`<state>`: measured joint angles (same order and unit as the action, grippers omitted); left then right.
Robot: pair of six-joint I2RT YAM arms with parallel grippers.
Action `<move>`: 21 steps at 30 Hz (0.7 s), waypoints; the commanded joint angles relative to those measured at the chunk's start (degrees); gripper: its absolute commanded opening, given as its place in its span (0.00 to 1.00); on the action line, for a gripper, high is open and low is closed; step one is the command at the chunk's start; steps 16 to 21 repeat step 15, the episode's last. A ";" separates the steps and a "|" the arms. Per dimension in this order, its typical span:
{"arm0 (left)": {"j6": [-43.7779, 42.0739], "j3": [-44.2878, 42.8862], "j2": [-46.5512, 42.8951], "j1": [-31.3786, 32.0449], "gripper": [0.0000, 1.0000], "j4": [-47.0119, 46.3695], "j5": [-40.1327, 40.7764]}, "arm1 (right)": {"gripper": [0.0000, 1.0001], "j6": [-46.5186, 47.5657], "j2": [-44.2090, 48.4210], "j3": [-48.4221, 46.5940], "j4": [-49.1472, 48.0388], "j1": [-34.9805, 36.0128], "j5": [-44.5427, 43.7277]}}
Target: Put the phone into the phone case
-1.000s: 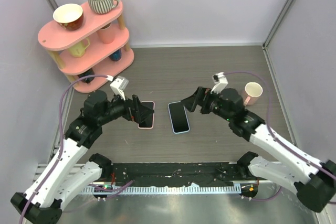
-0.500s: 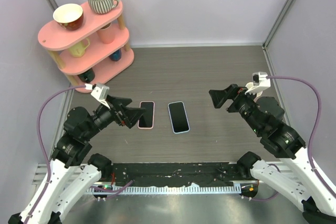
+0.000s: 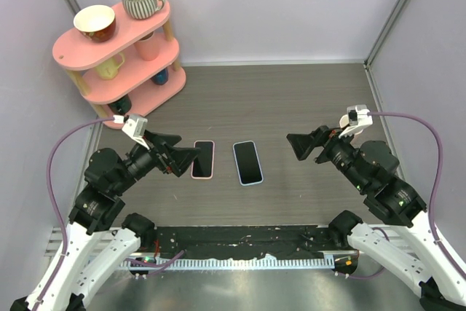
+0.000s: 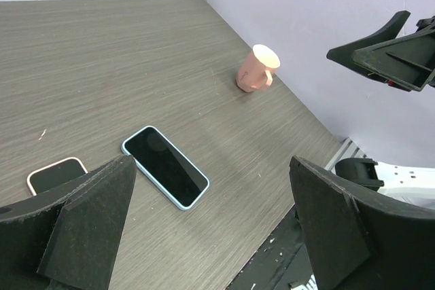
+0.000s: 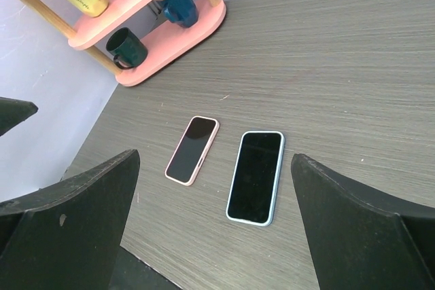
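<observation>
Two flat slabs with dark faces lie side by side mid-table. The larger has a light-blue rim (image 3: 247, 162) (image 4: 165, 175) (image 5: 256, 176). The smaller has a pink rim (image 3: 203, 159) (image 4: 56, 174) (image 5: 193, 149). I cannot tell which one is the phone and which the phone case. My left gripper (image 3: 178, 152) (image 4: 212, 161) hangs open above and left of the pink-rimmed one, holding nothing. Raised to the right of the blue-rimmed one, my right gripper (image 3: 295, 146) (image 5: 216, 156) is open and empty too.
A pink three-tier shelf (image 3: 120, 56) (image 5: 156, 25) with several mugs stands at the back left. A pink cup (image 3: 351, 127) (image 4: 257, 73) sits near the right wall. Pale lilac walls close both sides. A black rail runs along the near edge.
Both arms have pulled up and back from well above the table, the left one leftward and the right one rightward. The slabs have not moved.
</observation>
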<state>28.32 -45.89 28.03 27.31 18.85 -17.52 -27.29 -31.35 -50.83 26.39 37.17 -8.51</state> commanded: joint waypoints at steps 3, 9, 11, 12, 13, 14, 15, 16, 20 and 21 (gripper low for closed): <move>0.86 -2.36 0.45 0.11 1.00 -1.36 -0.23 | 1.00 0.57 -0.29 -2.96 -0.91 0.10 1.75; 0.34 -3.15 0.88 0.11 1.00 -1.36 -0.15 | 1.00 1.45 -0.81 -4.45 -0.20 0.10 0.60; 0.34 -3.33 1.15 0.11 1.00 -1.45 -0.32 | 1.00 1.36 -1.08 -4.45 0.50 0.10 -0.01; 0.34 -3.42 1.15 0.11 1.00 -1.36 -0.32 | 1.00 1.27 -1.25 -4.28 0.50 0.10 0.07; 0.34 -3.51 1.32 0.11 1.00 -1.45 -0.41 | 1.00 1.19 -1.34 -4.28 0.42 0.10 0.51; 0.34 -3.51 1.32 0.11 1.00 -1.54 -0.59 | 1.00 1.36 -1.34 -4.28 0.41 0.01 1.30; 0.34 -3.42 1.41 0.11 1.00 -1.62 -0.41 | 1.00 1.45 -1.34 -4.19 0.33 0.10 1.57; 0.34 -3.42 1.41 0.11 1.00 -1.62 -0.41 | 1.00 1.45 -1.34 -4.19 0.33 0.10 1.57; 0.34 -3.42 1.41 0.11 1.00 -1.62 -0.41 | 1.00 1.45 -1.34 -4.19 0.33 0.10 1.57; 0.34 -3.42 1.41 0.11 1.00 -1.62 -0.41 | 1.00 1.45 -1.34 -4.19 0.33 0.10 1.57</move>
